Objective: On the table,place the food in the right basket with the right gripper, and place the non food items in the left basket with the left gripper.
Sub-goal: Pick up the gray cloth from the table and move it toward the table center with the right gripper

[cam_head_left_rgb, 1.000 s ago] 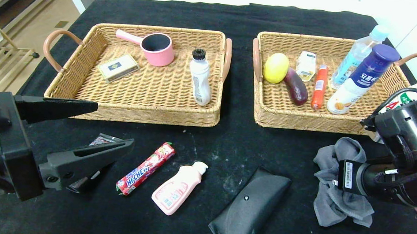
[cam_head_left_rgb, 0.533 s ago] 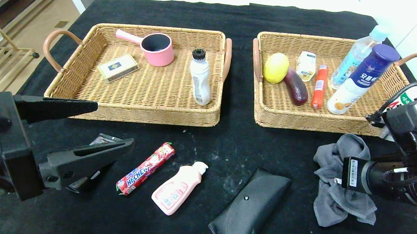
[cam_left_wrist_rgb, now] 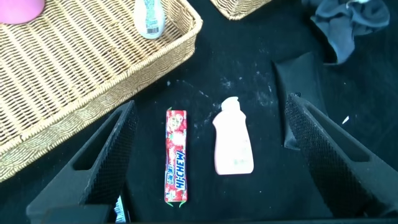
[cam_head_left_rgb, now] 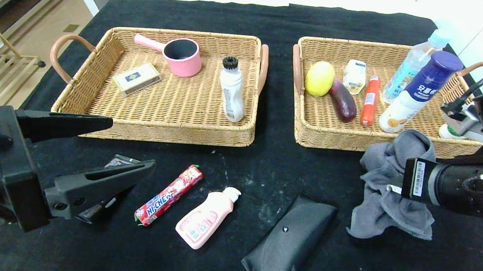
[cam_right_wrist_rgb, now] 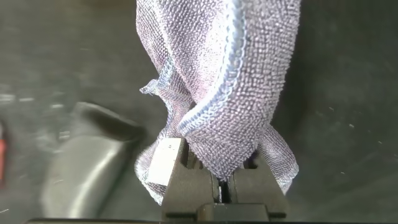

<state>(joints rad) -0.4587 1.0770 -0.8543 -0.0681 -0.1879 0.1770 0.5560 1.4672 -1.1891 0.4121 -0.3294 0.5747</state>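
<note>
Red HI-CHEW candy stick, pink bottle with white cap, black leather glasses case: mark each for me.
Red HI-CHEW candy stick (cam_head_left_rgb: 168,195), head view, middle of the wrapper.
Pink bottle with white cap (cam_head_left_rgb: 201,224), head view, on its body label.
Black leather glasses case (cam_head_left_rgb: 287,240), head view, on the flap.

Bare table (cam_head_left_rgb: 244,161) between baskets

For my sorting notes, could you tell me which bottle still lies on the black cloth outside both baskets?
The small pink bottle with a white cap, lying beside the HI-CHEW stick; the other bottles are in baskets.
</note>
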